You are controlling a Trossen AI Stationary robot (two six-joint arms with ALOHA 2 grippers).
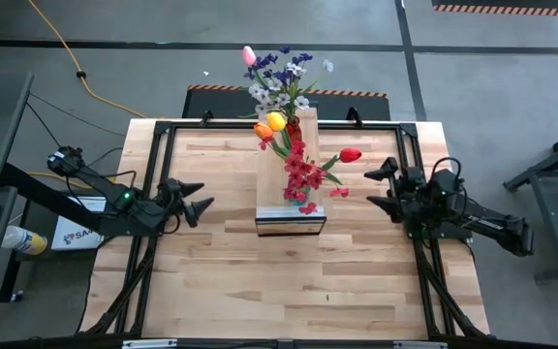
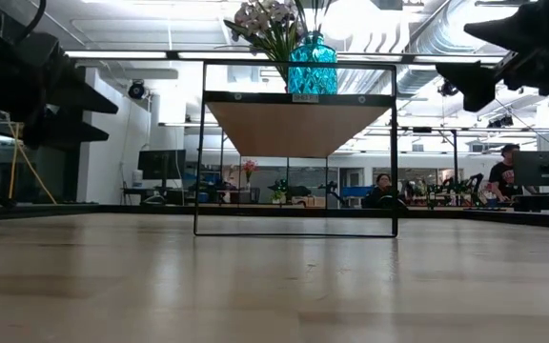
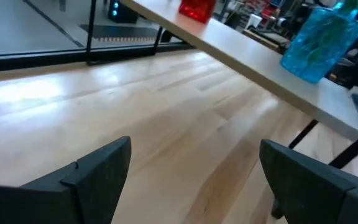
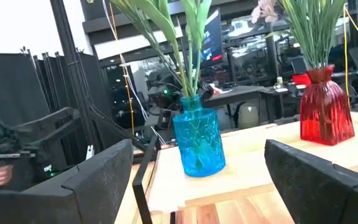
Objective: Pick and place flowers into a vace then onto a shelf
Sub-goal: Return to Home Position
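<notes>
**Two glass vases on the shelf, both jaws wide and empty**

We see one shelf (image 1: 290, 208), a long narrow platform of pale wood planks with a light metallic strip at its near end. It is raised above the slatted wooden bench (image 1: 211, 281) on a thin black metal frame.

Two vases stand on it, well apart. The blue vase (image 4: 197, 142) is translucent turquoise glass, squat and rounded, with a raised pattern. The red vase (image 4: 325, 106) is translucent ribbed glass with sloping shoulders and a narrow neck, and it stands farther from the strip end.

Green stems rise from both vases. From above, the flowers (image 1: 287, 116) count four tulips, one each of pink, orange, yellow and red. Around them are small-blossom sprays in purple, white and red.

The left gripper (image 1: 197, 198) hangs over the bench to the left of the shelf. Its jaws are spread wide, holding and touching nothing. The right gripper (image 1: 377, 189) mirrors it on the shelf's right side, jaws likewise wide and empty.
</notes>
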